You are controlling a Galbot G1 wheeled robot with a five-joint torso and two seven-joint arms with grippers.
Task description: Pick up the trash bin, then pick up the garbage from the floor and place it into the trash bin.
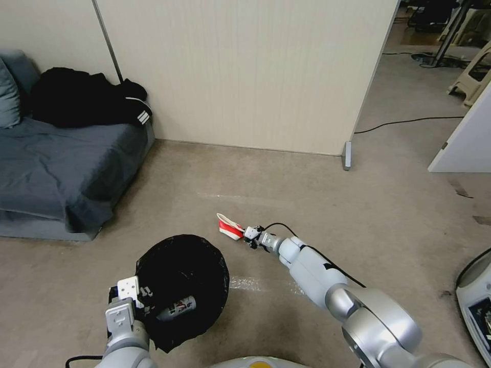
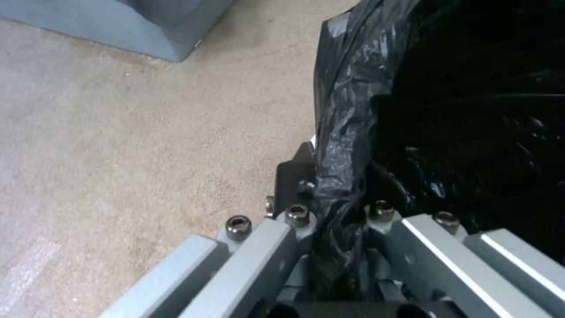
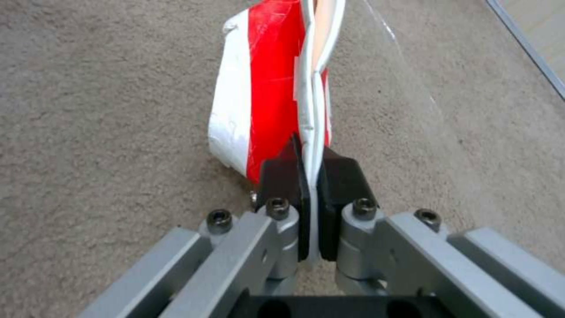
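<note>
Trash bin (image 1: 184,286) hangs low at robot's left, left gripper (image 1: 134,299) clamped on its black liner rim (image 2: 341,145); bottle (image 1: 176,308) already inside. Right wrist view: right gripper (image 3: 312,176) pinched on red-and-white carton (image 3: 265,88) edge, floor (image 3: 88,132) beneath. Step: carton grasped; next needs lift and carry over bin.

Beige carpeted floor (image 1: 286,179) carries a grey sofa (image 1: 56,174) in its far left corner, a black cable (image 1: 409,122) trailing at the far right edge.
</note>
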